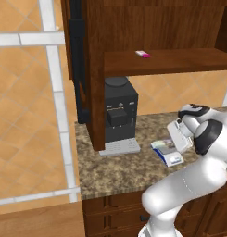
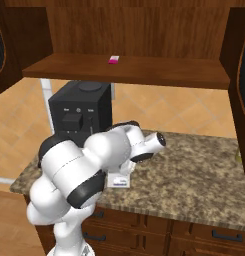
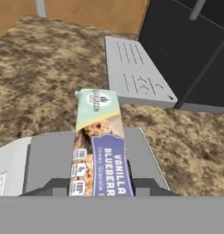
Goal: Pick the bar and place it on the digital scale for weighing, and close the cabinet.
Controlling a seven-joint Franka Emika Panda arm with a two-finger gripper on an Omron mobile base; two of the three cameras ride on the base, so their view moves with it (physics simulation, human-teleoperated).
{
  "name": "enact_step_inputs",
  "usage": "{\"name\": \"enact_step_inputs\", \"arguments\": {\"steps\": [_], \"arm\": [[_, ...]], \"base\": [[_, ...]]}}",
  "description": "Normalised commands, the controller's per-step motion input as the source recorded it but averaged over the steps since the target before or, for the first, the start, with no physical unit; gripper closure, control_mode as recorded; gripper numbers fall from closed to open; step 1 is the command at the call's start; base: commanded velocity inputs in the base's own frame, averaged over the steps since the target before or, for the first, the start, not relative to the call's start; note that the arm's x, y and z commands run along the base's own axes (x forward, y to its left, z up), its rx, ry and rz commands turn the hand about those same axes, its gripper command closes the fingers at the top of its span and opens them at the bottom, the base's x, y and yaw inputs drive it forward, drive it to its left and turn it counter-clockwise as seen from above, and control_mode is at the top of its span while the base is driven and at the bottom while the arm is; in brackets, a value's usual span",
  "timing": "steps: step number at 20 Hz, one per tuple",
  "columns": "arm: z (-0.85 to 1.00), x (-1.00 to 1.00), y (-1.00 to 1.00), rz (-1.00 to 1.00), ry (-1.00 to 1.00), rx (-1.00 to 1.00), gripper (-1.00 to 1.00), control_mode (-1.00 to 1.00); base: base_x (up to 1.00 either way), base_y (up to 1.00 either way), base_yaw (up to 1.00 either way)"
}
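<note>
While the gripper (image 3: 100, 189) closes its fingertips on the bar (image 3: 98, 146), the bar lies lengthwise over the digital scale (image 3: 49, 157), just beside the black coffee machine (image 1: 118, 115).

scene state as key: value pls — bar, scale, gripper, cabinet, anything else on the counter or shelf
bar: lies lengthwise across the grey plate of the scale, far end past its edge
scale: on the counter, in front of the coffee machine
gripper: low over the scale, a fingertip on each side of the bar; grip cannot be told
cabinet: doors open
coffee machine: on the counter under the shelf
pink item: on the cabinet shelf
</note>
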Motion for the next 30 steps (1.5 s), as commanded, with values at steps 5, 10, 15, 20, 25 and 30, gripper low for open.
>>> {"name": "enact_step_inputs", "arguments": {"steps": [5,10,15,20,25,30], "arm": [[-0.04,-0.32,-0.18,0.00,-0.16,-0.01,1.00,-1.00],[-0.04,0.00,0.16,0.00,-0.19,-0.04,1.00,-1.00],[0.00,0.00,0.02,0.00,-0.10,0.00,1.00,-1.00],[-0.01,-0.04,0.01,0.00,0.00,-0.01,-1.00,-1.00],[0.00,0.00,0.00,0.02,0.00,0.00,-1.00,-1.00],[0.00,-0.04,-0.12,0.05,-0.04,0.01,-1.00,-1.00]], "base": [[0.00,0.00,0.00],[0.00,0.00,0.00],[0.00,0.00,0.00],[0.00,0.00,0.00],[0.00,0.00,0.00],[0.00,0.00,0.00]]}}
